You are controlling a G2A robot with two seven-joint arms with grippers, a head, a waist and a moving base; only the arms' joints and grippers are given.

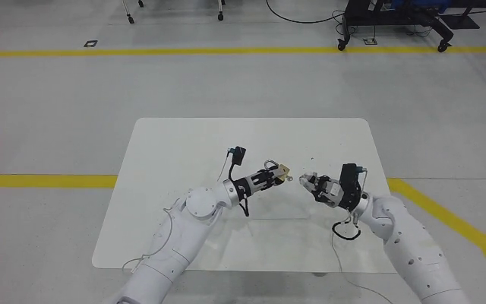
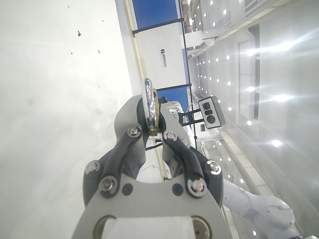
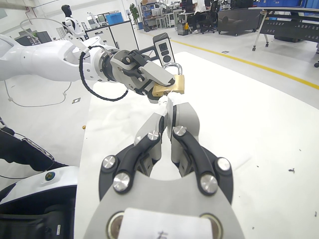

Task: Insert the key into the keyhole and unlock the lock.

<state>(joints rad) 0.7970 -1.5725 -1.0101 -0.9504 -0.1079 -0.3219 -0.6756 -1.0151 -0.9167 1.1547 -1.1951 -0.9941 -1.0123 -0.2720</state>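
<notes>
The white table [image 1: 190,144] lies under both arms, whose grippers face each other close above it; the left gripper [image 1: 276,175] is clamped on the brass padlock [image 3: 175,85], its 2 fingers pinching the body, with the steel shackle [image 3: 174,67] standing clear of them; the right gripper [image 1: 309,182] has its fingers closed on the key [image 3: 169,111]; the key's tip sits just at the padlock's base, and whether it touches cannot be told.
</notes>
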